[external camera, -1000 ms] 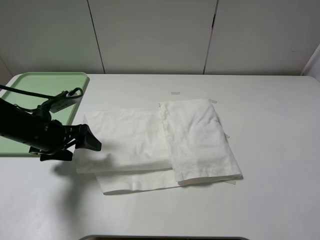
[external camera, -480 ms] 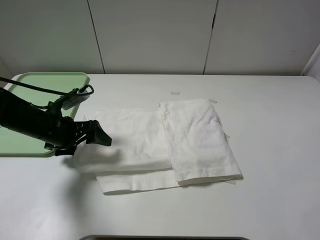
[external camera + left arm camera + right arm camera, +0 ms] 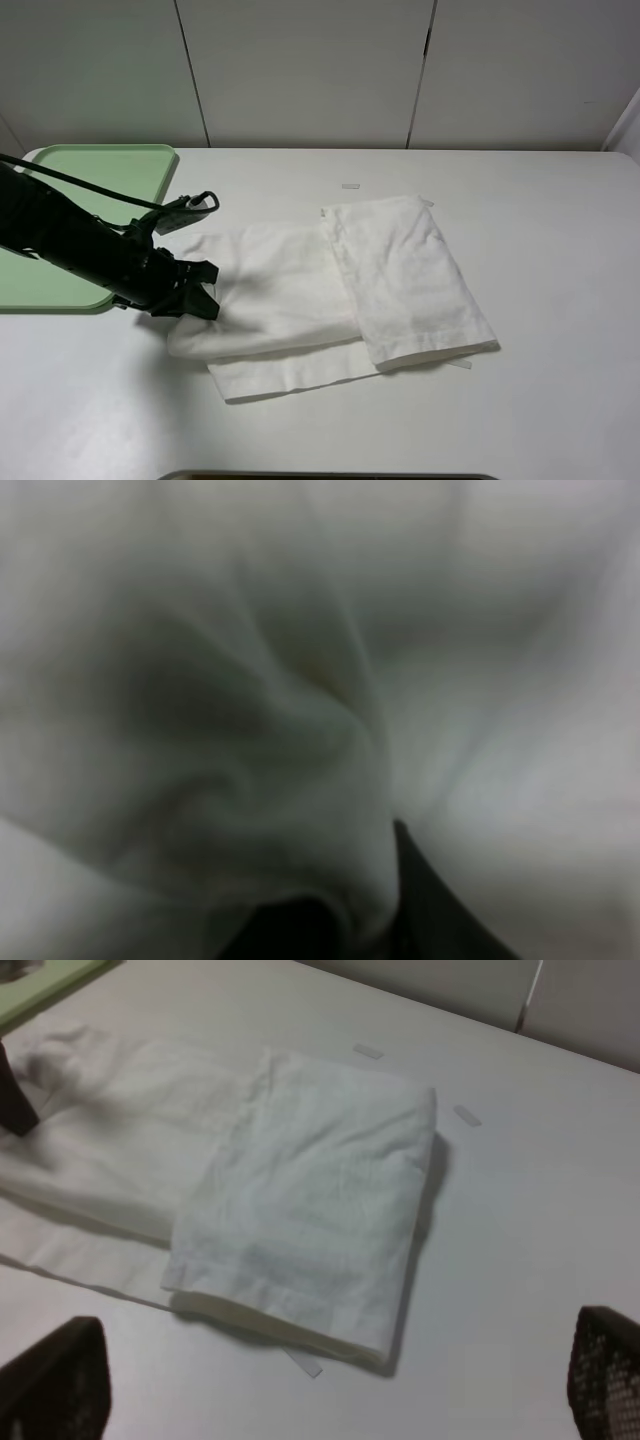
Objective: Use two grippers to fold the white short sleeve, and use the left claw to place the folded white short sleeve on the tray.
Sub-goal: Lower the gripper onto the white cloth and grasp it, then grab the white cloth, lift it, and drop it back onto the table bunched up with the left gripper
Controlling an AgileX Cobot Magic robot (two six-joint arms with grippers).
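My left pincer [image 3: 200,296] is clamped on the near-left edge of the white short sleeve [image 3: 330,290], which lies folded on the white worktop [image 3: 520,400]. The shirt's doubled part sits on the side away from my pincer. The pale green tray [image 3: 95,175] lies beyond my arm, left of the shirt.

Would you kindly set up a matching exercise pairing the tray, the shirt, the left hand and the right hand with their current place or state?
Things:
1. tray
2. white short sleeve
3. left hand
4. right hand

Place or state:
A. open, above the table near the shirt's thick folded end
B. shut on the shirt's edge nearest the tray
C. at the table's far left corner, holding nothing visible
D. partly folded, lying on the table

Pairs: 1-C, 2-D, 3-B, 4-A
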